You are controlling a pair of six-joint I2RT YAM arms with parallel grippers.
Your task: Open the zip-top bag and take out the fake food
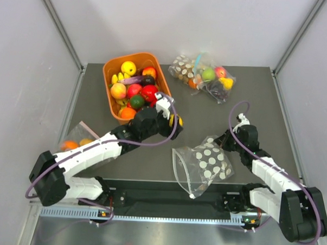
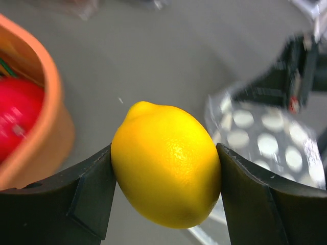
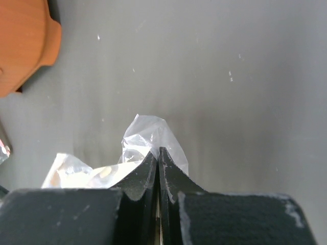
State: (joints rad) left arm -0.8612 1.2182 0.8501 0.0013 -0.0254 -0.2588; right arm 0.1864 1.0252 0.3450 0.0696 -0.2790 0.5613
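The left fingers [image 2: 87, 204] clamp a yellow lemon [image 2: 166, 163], one fake food item, just beside the orange basket [image 2: 51, 127], apparently for deposit, while the right fingers [image 3: 138, 178], closed together on a fold of the zip-top bag [image 1: 204, 163] near the near edge of the worktop [image 1: 207, 111], apparently anchor it.

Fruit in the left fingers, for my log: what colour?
The lemon is yellow; clearest in the left wrist view.

From above we look down on the whole surface [image 1: 251, 99]; our close wrist views both catch the orange bin [image 1: 106, 82] and zip-top bag [image 1: 208, 159].
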